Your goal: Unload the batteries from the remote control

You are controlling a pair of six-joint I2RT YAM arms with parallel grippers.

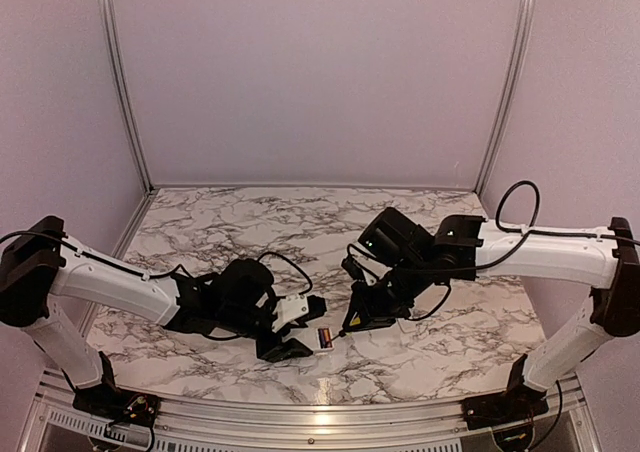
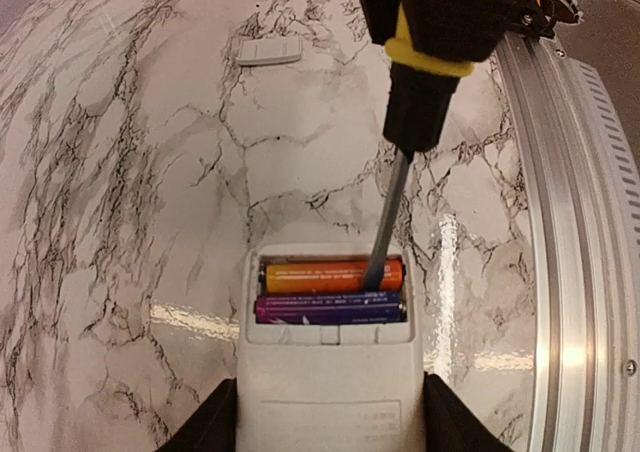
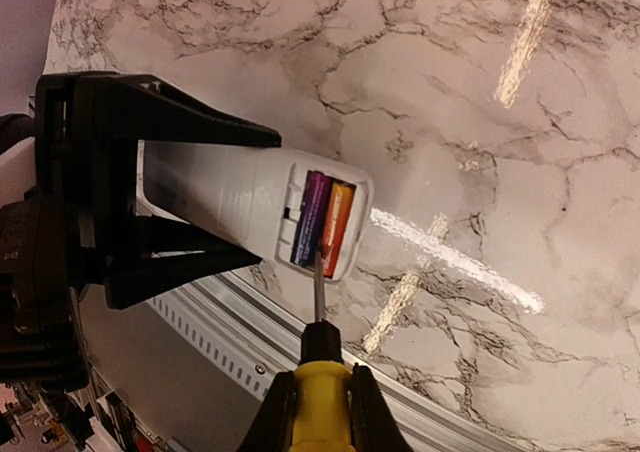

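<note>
My left gripper (image 2: 330, 427) is shut on the white remote control (image 2: 325, 392), gripping it by both sides, with the open battery compartment pointing away. Two batteries lie side by side in it: an orange one (image 2: 320, 275) at the far end and a purple one (image 2: 330, 309) behind it. My right gripper (image 3: 320, 417) is shut on the yellow-handled screwdriver (image 3: 320, 387). Its shaft (image 2: 385, 222) has its tip at the right end of the orange battery. In the top view the remote's end (image 1: 323, 339) sits between the left gripper (image 1: 288, 344) and the right gripper (image 1: 362, 317).
The small white cover plate (image 2: 270, 51) lies on the marble table farther out. The metal rail of the table's near edge (image 2: 570, 272) runs close by the remote. Purple walls enclose the back and sides.
</note>
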